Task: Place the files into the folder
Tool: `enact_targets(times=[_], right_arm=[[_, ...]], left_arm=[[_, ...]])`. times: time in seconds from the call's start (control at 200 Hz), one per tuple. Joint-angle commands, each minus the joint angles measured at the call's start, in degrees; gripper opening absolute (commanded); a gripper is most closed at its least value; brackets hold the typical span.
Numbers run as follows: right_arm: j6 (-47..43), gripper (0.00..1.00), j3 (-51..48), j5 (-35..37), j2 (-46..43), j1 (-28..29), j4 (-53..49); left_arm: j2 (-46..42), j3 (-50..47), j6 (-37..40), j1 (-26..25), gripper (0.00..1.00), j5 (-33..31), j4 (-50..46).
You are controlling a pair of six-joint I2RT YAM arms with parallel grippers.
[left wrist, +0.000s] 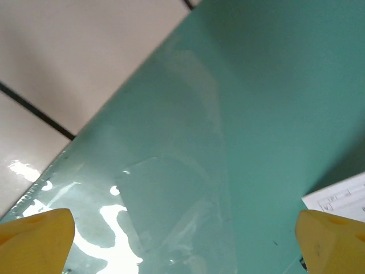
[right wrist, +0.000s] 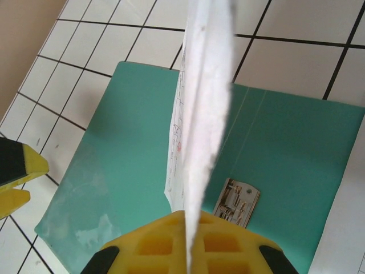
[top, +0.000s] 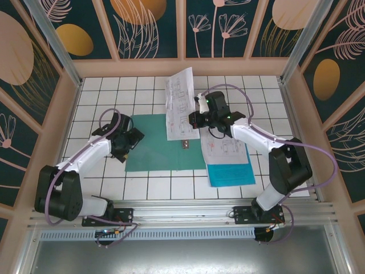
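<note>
A sheet point(top: 179, 94) is clamped in the right pincer point(top: 195, 119); the left pincer point(top: 130, 140) is spread wide, folder point(top: 159, 153) directly beneath it

Left end effector point(left wrist: 182, 237) sits low, jaws spread wide (yellow fingertips point(left wrist: 37, 237) far apart); right end effector point(right wrist: 188, 251) is pinched shut.

One dark teal folder point(top: 154, 149) lies under the left gripper point(top: 132, 138), carrying one metal clip point(top: 185, 144). White printed files number two: a held sheet point(top: 179, 100) pinched in the right gripper point(top: 195, 119), and a flat sheet point(top: 225, 149) beneath that arm. One cyan-blue sheet point(top: 234, 173) lies partly under the flat one. Two arms, two grippers.
</note>
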Motion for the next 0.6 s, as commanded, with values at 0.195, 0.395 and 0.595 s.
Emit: enact_targets(times=[0.195,0.395,0.595], right_arm=[[-2.3,0.00,-6.4,-4.2,-5.4,3.4,3.4],[-0.3,0.00,-9.8,-6.0,-6.8,5.1,5.8],[1.1,0.00,-12.2,-7.3,-7.4,5.7,7.6]], left_arm=[[-0.6,-6.3,-4.7,2.4,0.99,3.6,5.7],[1.0,-7.0,-2.4,3.6,0.99,3.2,5.7],[1.7,-7.1,-0.5,4.8,0.99,2.6,5.4]])
